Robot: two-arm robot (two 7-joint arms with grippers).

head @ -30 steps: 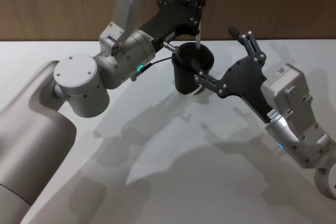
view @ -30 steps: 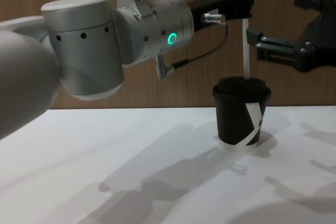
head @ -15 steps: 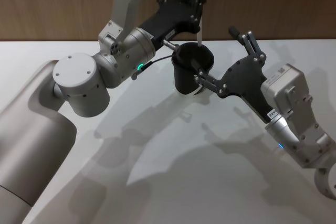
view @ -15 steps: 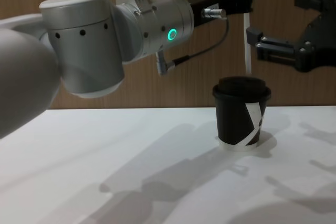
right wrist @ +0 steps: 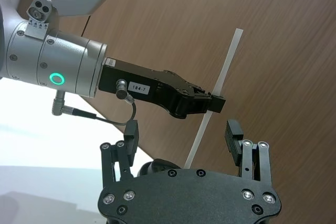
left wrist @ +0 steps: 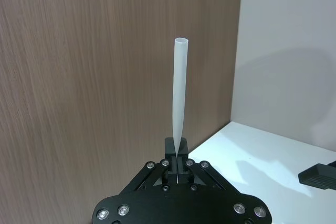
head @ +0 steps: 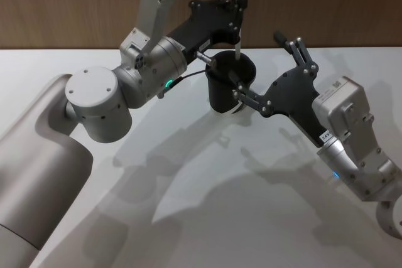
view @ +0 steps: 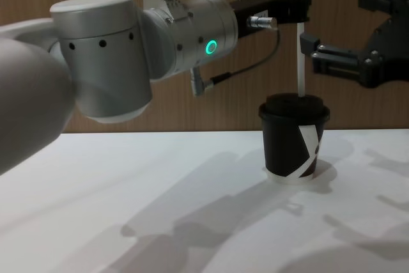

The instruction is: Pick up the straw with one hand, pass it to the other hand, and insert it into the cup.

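The left gripper (view: 299, 6), on its silver arm, is clamped on the white straw (view: 299, 49) directly above the black lidded cup (view: 294, 135). The straw hangs upright, lower tip at the lid. The right gripper (head: 267, 70) waits beside, fingers spread, empty.

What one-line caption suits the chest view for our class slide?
Left end effector holds the straw upright, its lower end at the cup lid, right end effector open alongside.

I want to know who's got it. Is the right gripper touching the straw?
Apart. In the right wrist view the right gripper is open, bare wall showing between each finger and the straw; the left gripper is clamped on it.
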